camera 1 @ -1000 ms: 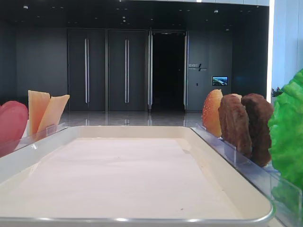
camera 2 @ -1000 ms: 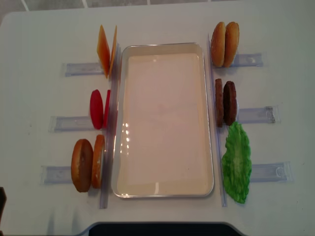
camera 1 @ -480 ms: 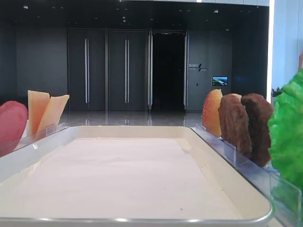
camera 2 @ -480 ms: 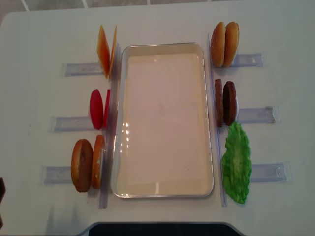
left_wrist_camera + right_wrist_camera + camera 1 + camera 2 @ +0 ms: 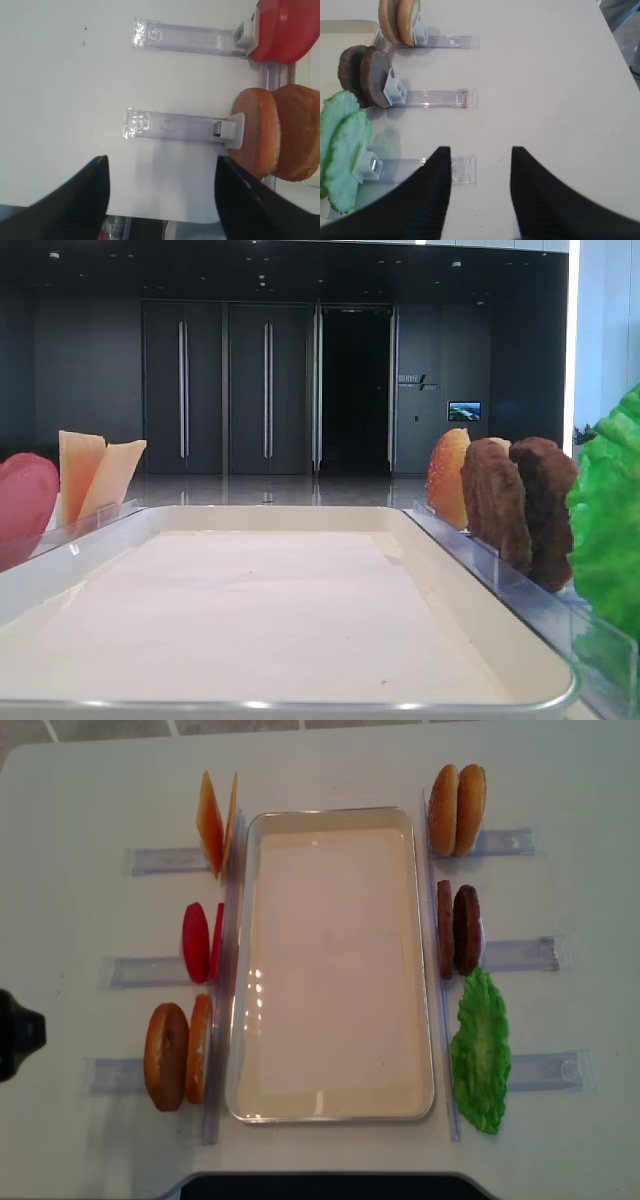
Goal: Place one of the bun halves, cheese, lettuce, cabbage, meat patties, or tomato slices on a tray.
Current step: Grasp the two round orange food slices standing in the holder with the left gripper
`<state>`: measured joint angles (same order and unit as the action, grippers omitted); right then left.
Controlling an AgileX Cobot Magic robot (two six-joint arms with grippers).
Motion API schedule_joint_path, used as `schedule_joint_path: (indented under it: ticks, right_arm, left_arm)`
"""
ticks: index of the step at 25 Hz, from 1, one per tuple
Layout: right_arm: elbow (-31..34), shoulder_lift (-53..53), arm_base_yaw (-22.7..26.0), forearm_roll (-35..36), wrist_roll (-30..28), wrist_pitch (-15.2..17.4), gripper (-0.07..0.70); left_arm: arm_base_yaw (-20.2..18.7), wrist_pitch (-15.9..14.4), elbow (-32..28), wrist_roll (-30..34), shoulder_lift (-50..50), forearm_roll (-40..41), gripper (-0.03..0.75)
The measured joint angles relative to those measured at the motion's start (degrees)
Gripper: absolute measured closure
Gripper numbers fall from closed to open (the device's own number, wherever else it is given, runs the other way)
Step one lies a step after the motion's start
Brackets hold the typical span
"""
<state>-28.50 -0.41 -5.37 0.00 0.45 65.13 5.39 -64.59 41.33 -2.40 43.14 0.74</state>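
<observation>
The bun halves (image 5: 275,132) nearest your left gripper (image 5: 160,192) stand on edge as a pair in a clear holder (image 5: 175,127), just left of the tray (image 5: 335,1110) at its near corner; a second pair (image 5: 457,810) stands off the tray's far right corner. These look light, thick and fairly stiff, with smooth domed crusts that could slip, so I would take one across its flat faces near the upper edge, pinching gently so it slides free of the holder's clip and leaves its neighbour standing. Your left gripper hangs over bare table beside that holder with its fingers spread wide and nothing between them. The right gripper (image 5: 480,192) is likewise spread and empty, clear of the holder that carries the lettuce (image 5: 342,150). The tray itself holds only its white paper lining. Around it, each in its own holder: cheese (image 5: 217,825) and tomato slices (image 5: 200,942) on the left, meat patties (image 5: 458,930) and lettuce on the right. The lettuce looks floppy and thin; the cheese thin and easily bent.
</observation>
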Motion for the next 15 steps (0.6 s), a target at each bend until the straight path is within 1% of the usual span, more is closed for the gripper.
schedule_joint_path:
  ticks: [4,7,11,15]
  right_arm:
    - [0.0,0.0,0.0,0.0,0.0,0.0,0.328]
    - [0.0,0.0,0.0,0.0,0.0,0.0,0.328]
    - [0.0,0.0,0.0,0.0,0.0,0.0,0.328]
    - [0.0,0.0,0.0,0.0,0.0,0.0,0.328]
  left_arm:
    - [0.0,-0.2,4.4,0.0,9.8,-0.1,0.219]
    - [0.0,-0.2,6.2,0.0,15.5,-0.1,0.219]
    - [0.0,1.1,6.7,0.0,19.5,-0.1,0.219]
    - [0.0,1.2,6.7,0.0,20.1,-0.1,0.219]
